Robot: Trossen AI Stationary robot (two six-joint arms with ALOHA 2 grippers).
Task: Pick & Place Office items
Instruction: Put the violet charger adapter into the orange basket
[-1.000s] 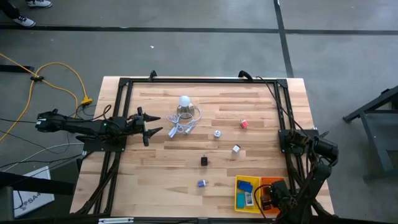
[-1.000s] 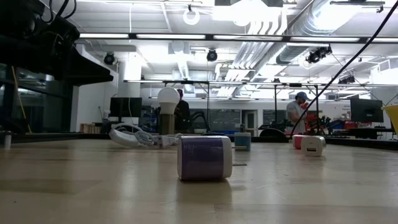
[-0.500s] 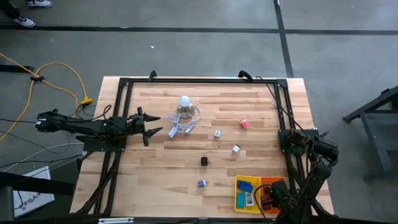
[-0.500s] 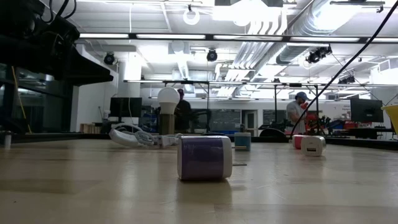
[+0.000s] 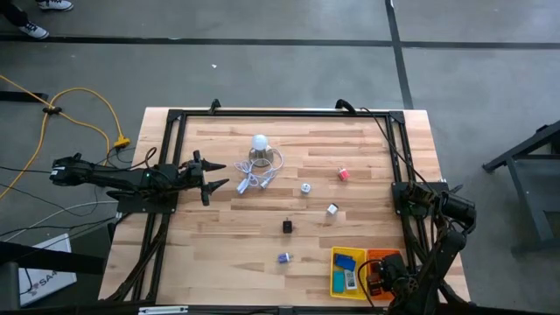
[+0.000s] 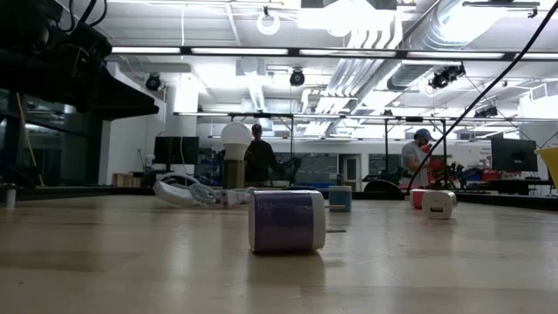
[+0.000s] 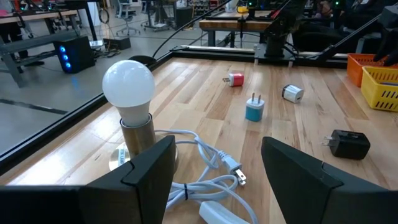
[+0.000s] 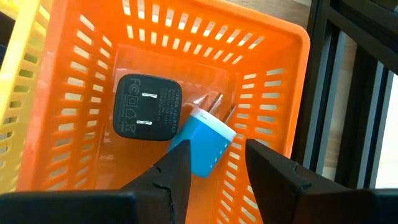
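Small office items lie loose on the table: a pink cube (image 5: 344, 174), a teal-white plug piece (image 5: 305, 187), a white cube (image 5: 332, 209), a black charger (image 5: 287, 227) and a blue-white piece (image 5: 283, 257). My left gripper (image 5: 219, 175) hovers open near the table's left edge, pointing right at the coiled cord (image 7: 205, 180). My right gripper (image 8: 217, 149) is open above the orange tray (image 8: 267, 56), its fingers on either side of a blue charger (image 8: 205, 149). That charger lies on the tray floor beside a black charger (image 8: 146, 106).
A white bulb lamp (image 5: 259, 143) stands on the far-left part of the table, its white cord (image 5: 258, 179) looped beside it. The yellow tray (image 5: 335, 271), holding a blue block and a white piece, sits left of the orange tray (image 5: 385, 256) at the near right corner. People move in the room beyond.
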